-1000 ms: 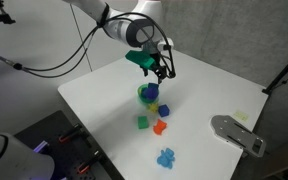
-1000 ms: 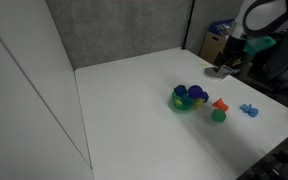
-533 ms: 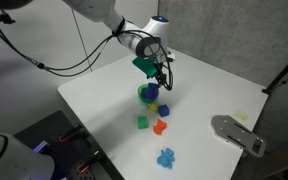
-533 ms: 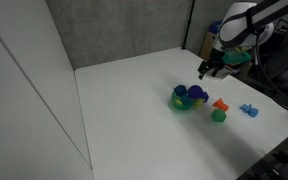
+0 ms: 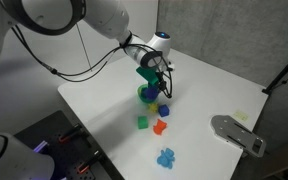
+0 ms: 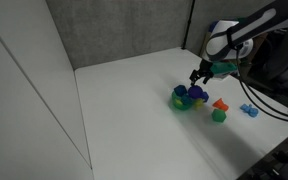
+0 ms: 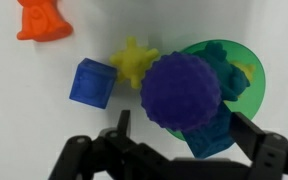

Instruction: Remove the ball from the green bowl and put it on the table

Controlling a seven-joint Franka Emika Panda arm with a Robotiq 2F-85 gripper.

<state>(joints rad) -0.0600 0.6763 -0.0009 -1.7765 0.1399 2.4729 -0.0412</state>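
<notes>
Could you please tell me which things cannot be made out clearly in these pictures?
- Wrist view: the ball covers most of the green bowl, and the teal piece under it cannot be identified.
- Wrist view: the orange toy is cut off by the top edge.
- Exterior view: the gripper partly hides the ball, so contact cannot be told.
- Exterior view: the light-blue toy is too small to identify.

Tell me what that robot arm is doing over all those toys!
The robot arm is holding its tool just above the green bowl. A bumpy purple ball sits in the bowl. The tool's two fingers are spread open above the ball and have not grabbed it yet. A blue block, a yellow spiky toy and an orange toy lie nearby on the white table.
</notes>
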